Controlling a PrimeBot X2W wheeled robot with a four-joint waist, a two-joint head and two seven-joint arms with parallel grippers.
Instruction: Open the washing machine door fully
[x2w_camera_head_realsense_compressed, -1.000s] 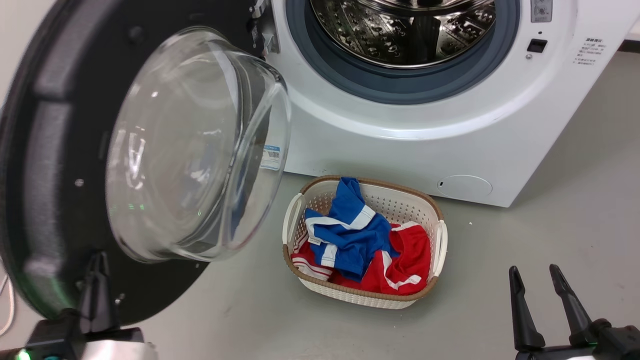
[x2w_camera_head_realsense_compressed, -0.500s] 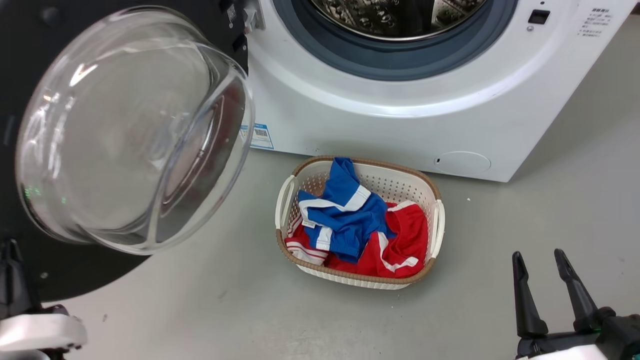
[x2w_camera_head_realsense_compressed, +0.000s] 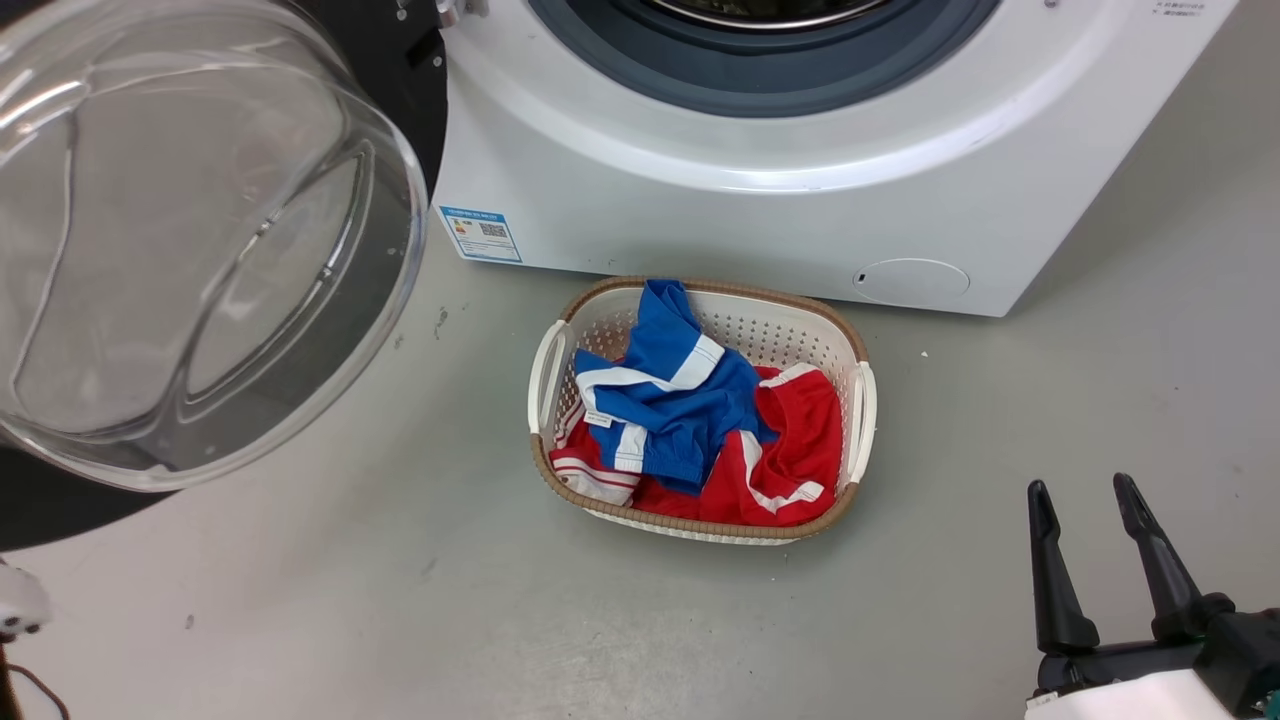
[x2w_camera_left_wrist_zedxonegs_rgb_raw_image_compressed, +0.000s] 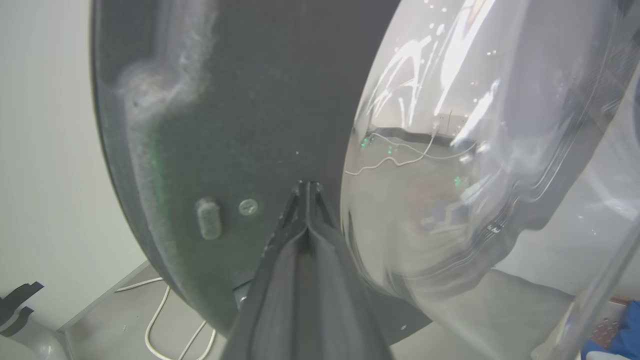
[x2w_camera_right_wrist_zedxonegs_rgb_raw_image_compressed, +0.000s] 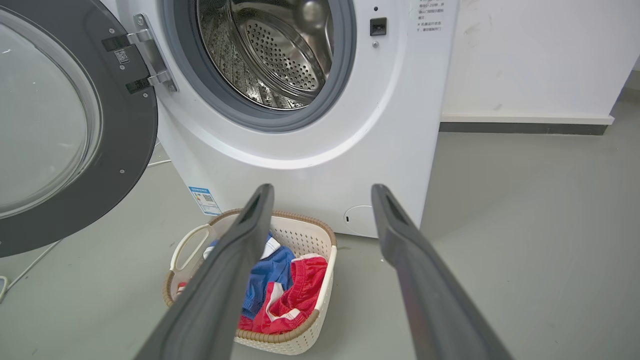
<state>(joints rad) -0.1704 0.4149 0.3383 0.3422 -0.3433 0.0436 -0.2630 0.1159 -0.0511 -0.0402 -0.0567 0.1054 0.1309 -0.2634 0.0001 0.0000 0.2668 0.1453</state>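
Door swing since 1 s ago: the washing machine door (x2w_camera_head_realsense_compressed: 200, 240) has gone wider, and its glass bowl (x2w_camera_left_wrist_zedxonegs_rgb_raw_image_compressed: 475, 150) is now clear of the label (x2w_camera_head_realsense_compressed: 480, 233) on the washing machine (x2w_camera_head_realsense_compressed: 700, 220). Head camera shifted too, so the whole frame slid. Door now stands out to the left of the machine, hung on the hinge (x2w_camera_right_wrist_zedxonegs_rgb_raw_image_compressed: 150, 55) at the left edge of the machine's opening, with the inner face and bowl turned toward the robot. Can't tell the exact angle. Drum (x2w_camera_right_wrist_zedxonegs_rgb_raw_image_compressed: 270, 50) and grey rubber ring (x2w_camera_right_wrist_zedxonegs_rgb_raw_image_compressed: 345, 70) are fully exposed.

State of left end effector (x2w_camera_left_wrist_zedxonegs_rgb_raw_image_compressed: 306, 186): fingers closed together with nothing between them, tips at the door's black inner face just beside the bowl's edge, apparently touching.

State of right end effector (x2w_camera_head_realsense_compressed: 1080, 484): fingers spread, empty, out in front of the machine toward its right, well apart from the door.

Also: basket (x2w_camera_head_realsense_compressed: 862, 420) sits on the floor (x2w_camera_head_realsense_compressed: 400, 600) just in front of the machine, with a blue garment (x2w_camera_head_realsense_compressed: 680, 400) over a red garment (x2w_camera_head_realsense_compressed: 790, 450) inside.
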